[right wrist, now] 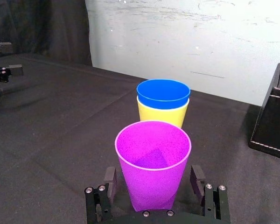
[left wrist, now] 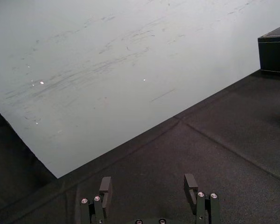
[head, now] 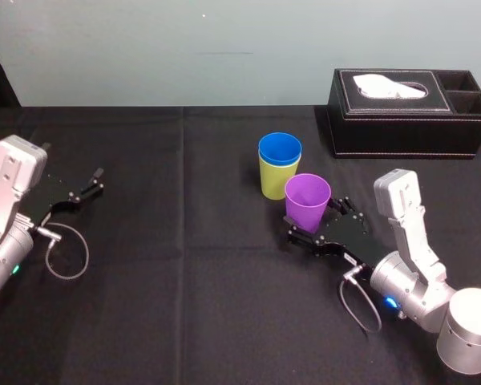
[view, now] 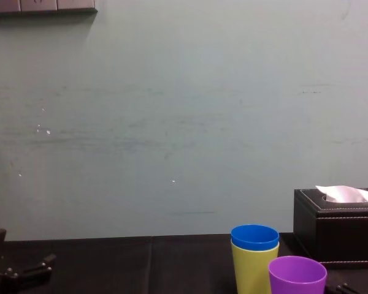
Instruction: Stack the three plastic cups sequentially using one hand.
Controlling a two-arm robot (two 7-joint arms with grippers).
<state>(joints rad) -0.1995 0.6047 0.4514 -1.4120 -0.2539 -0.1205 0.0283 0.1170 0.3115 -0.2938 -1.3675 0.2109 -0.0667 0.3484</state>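
A blue cup (head: 280, 150) sits nested inside a yellow-green cup (head: 272, 180) near the middle of the black table; both also show in the right wrist view, blue cup (right wrist: 163, 93) over yellow-green cup (right wrist: 162, 114). Just in front of them a purple cup (head: 308, 200) stands upright. My right gripper (head: 317, 220) is open around the base of the purple cup (right wrist: 153, 163), and its fingers (right wrist: 110, 179) stand a little off the cup's sides. Far to the left, my left gripper (head: 92, 183) rests open and empty over the table.
A black leather tissue box (head: 409, 112) with a white tissue stands at the back right, behind the right arm. The table's black cloth (head: 184, 265) stretches wide between the two arms. A pale wall (view: 172, 122) closes the back.
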